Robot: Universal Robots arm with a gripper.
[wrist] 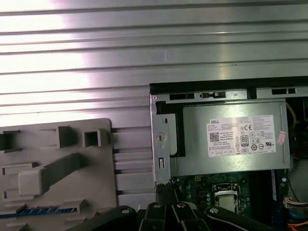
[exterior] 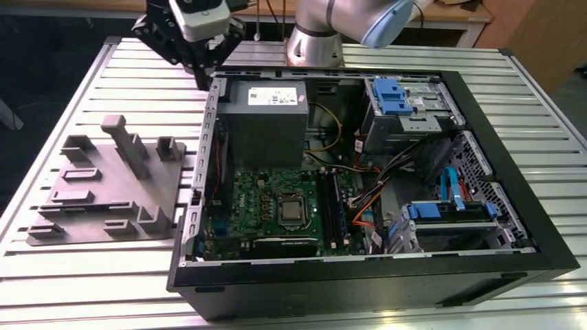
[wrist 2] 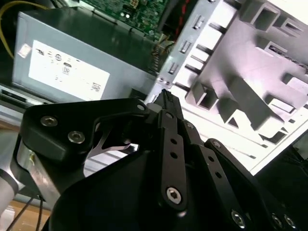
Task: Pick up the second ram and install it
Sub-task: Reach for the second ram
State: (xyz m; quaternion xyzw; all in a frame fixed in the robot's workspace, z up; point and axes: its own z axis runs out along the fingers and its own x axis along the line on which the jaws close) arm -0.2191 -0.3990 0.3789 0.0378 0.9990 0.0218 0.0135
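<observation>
The open computer case [exterior: 367, 273] lies nearest in the exterior view, its motherboard [exterior: 275, 206] exposed. On the exterior view's left, the grey fixture [exterior: 101, 189] holds a blue-edged ram stick [wrist: 43, 210], seen in the first wrist view. Farthest back, the gripper [exterior: 203, 77] hovers over the case's rear corner, fingers pinched narrow.

Printed label [wrist: 243, 137] on power supply [wrist: 192, 144]

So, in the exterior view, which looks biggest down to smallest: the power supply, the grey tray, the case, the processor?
Largest to smallest:
1. case
2. grey tray
3. power supply
4. processor
No two look alike in size, and none sits close enough to the camera to cast doubt on the order.
</observation>
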